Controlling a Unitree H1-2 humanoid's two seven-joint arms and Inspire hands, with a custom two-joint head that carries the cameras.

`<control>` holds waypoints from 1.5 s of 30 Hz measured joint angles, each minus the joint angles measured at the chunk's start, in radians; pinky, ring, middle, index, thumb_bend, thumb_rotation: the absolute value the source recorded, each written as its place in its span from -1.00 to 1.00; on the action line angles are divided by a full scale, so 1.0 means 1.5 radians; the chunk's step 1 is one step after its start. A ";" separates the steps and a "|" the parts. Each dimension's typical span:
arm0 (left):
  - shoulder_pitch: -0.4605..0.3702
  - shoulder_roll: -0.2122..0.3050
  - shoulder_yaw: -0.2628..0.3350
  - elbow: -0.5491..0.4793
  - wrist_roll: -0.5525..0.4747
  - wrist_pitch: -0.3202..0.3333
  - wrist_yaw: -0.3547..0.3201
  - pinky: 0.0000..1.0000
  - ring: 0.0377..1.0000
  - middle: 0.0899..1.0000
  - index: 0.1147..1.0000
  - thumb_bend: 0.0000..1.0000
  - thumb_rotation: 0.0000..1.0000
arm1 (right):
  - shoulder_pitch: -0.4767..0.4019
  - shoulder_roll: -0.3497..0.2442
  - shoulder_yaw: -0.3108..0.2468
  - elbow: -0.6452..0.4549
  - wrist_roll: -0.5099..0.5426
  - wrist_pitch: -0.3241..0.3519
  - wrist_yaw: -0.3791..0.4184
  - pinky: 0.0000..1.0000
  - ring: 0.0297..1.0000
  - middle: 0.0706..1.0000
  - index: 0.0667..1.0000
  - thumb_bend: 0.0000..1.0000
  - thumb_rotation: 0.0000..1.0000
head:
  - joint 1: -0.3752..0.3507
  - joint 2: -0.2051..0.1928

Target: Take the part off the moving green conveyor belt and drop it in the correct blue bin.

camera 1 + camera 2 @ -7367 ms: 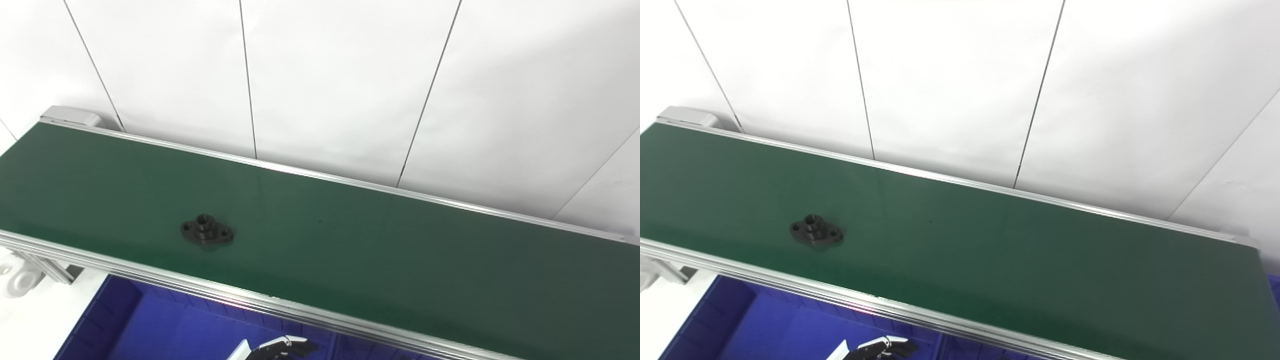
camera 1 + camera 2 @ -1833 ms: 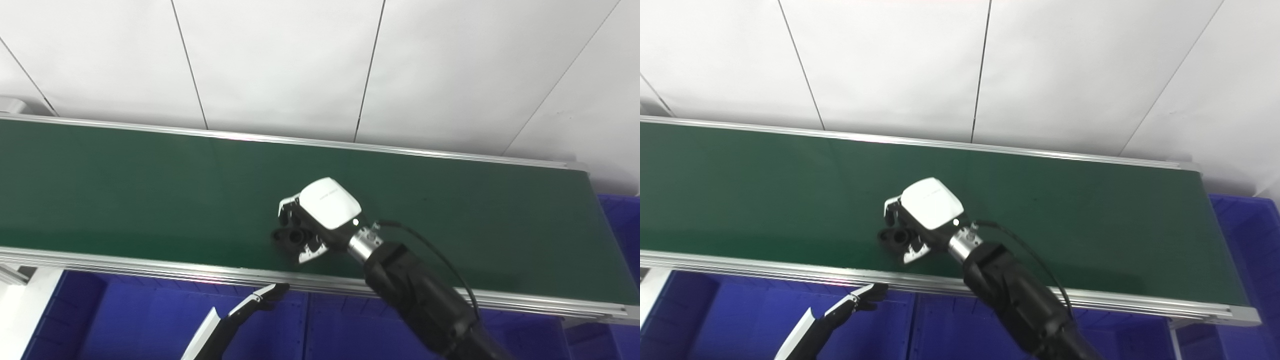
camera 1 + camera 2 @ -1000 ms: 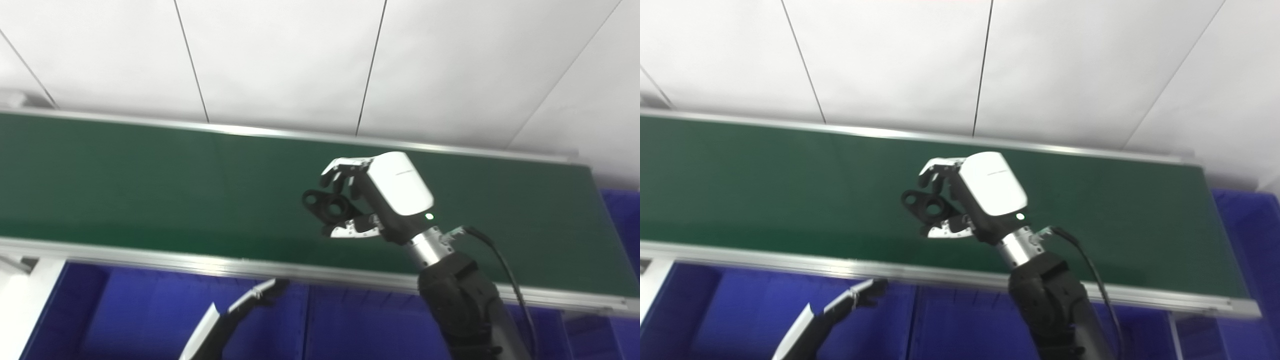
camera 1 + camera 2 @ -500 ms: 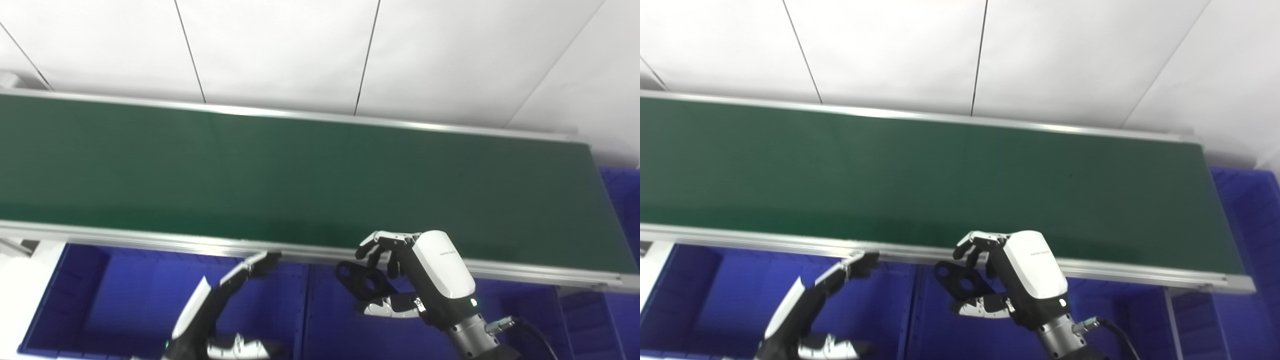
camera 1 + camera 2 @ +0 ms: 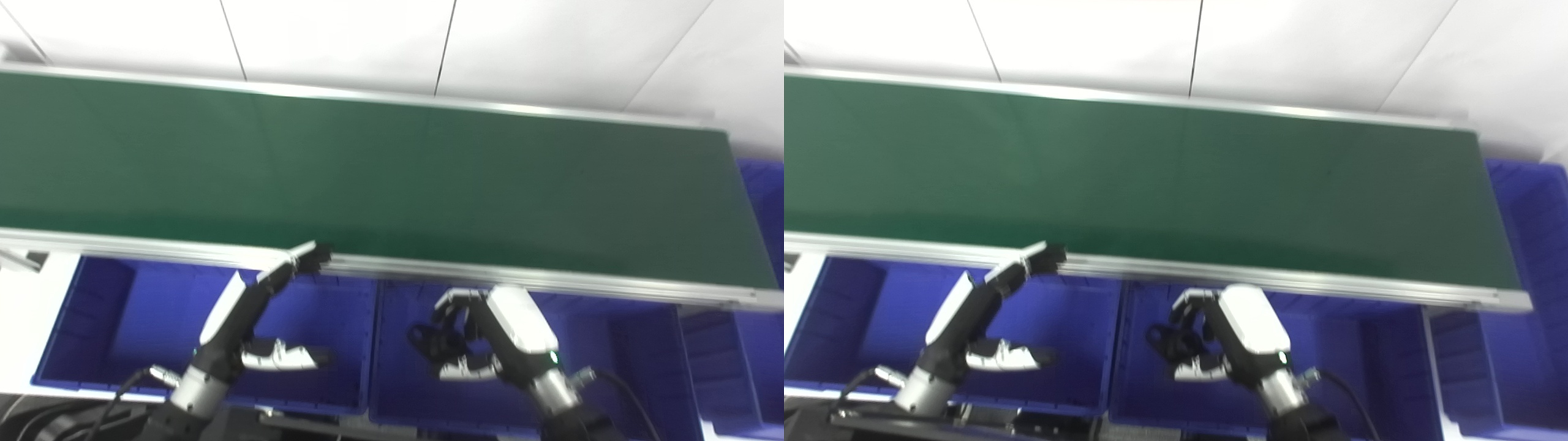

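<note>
- The view has tipped downward since half a second ago: the green conveyor belt (image 5: 392, 184) now sits higher in the picture and more of the blue bins shows below it. That is the camera, not the things.
- On the left, the left bin (image 5: 104, 318) lies under the belt's near rail; nothing can be made out inside it.
- The left hand (image 5: 245, 324) hangs over that bin, fingers apart and holding nothing, one fingertip up against the rail (image 5: 429, 269), the thumb stretched out to the right. More of its arm shows than before.
- In the middle, the right hand (image 5: 490, 343) is over the middle bin (image 5: 398, 380), lower than half a second ago, when it was level with the rail.
- Its fingers stay curled around the black part (image 5: 429, 340), thumb beneath; the part is held above the bin floor, clear of the belt.
- On the right, another blue bin (image 5: 1525, 245) stands past the belt's end.
</note>
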 measured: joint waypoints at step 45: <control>0.015 -0.044 0.048 0.043 0.017 0.000 -0.094 0.56 0.65 0.66 0.64 0.48 0.07 | 0.154 0.106 0.004 0.021 0.214 -0.084 -0.139 0.43 0.56 0.66 0.78 0.47 0.30 | 0.015 -0.159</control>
